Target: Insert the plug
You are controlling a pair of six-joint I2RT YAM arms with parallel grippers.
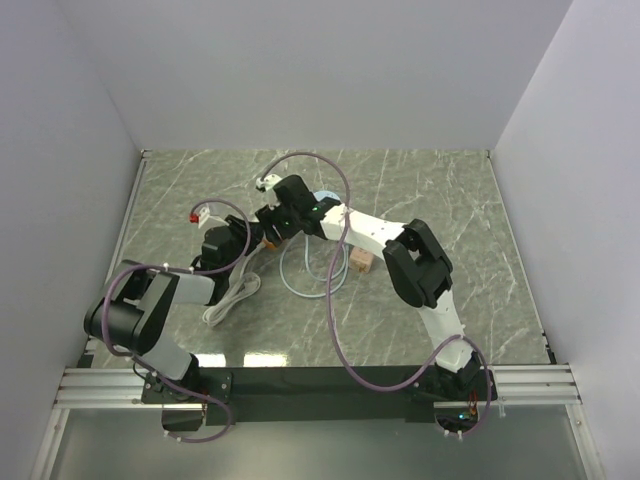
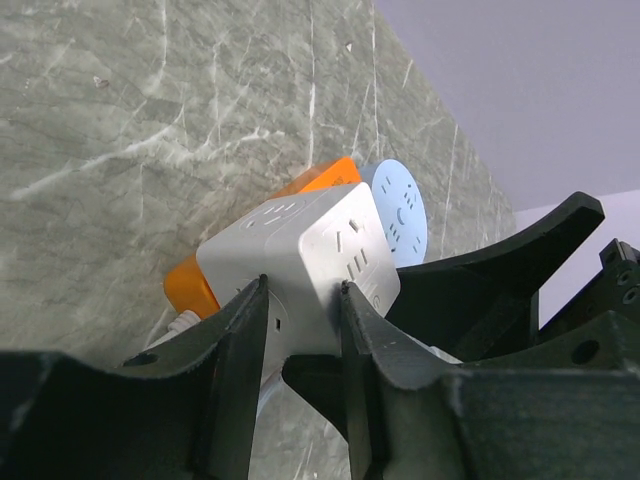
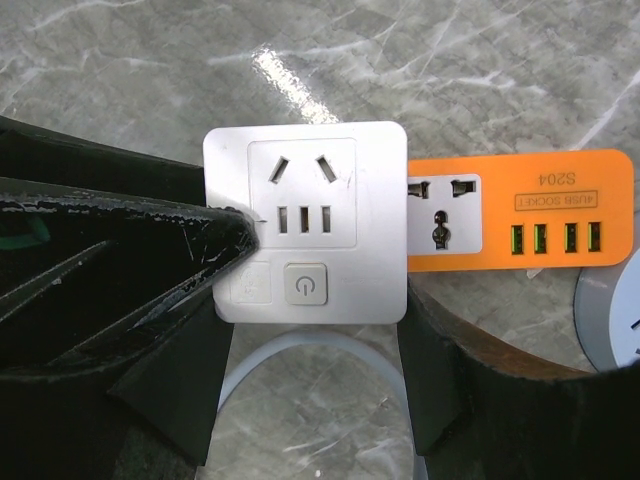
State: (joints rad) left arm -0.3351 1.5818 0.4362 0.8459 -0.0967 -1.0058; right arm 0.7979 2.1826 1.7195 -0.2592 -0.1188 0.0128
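Your left pincer [image 2: 303, 286] stands narrow, with a finger on each side of the near lower corner of the white cube socket [image 2: 300, 240]. From the left wrist view you cannot tell whether those fingers actually clamp the cube or only lie against it. Your right pincer [image 3: 325, 265] is closed around the same cube and holds it, one finger at its lower left corner and the other at its lower right corner.

In the right wrist view the cube's face points at the camera, showing its socket holes and a power button. The orange socket strip [image 3: 520, 215] lies just beside the cube on the right and looks to be touching it. A round pale blue disc [image 3: 612, 322] sits beyond the strip's far end, away from the cube. A thin pale cable loop [image 3: 300, 345] lies on the marble table [image 3: 150, 60] below the cube.

From above, a flat white cord [image 1: 232, 298] trails from near the cube towards the left arm's base. A small wooden block [image 1: 360, 262] rests to the right of the cube, well apart from it. You cannot pick out the plug in any view.
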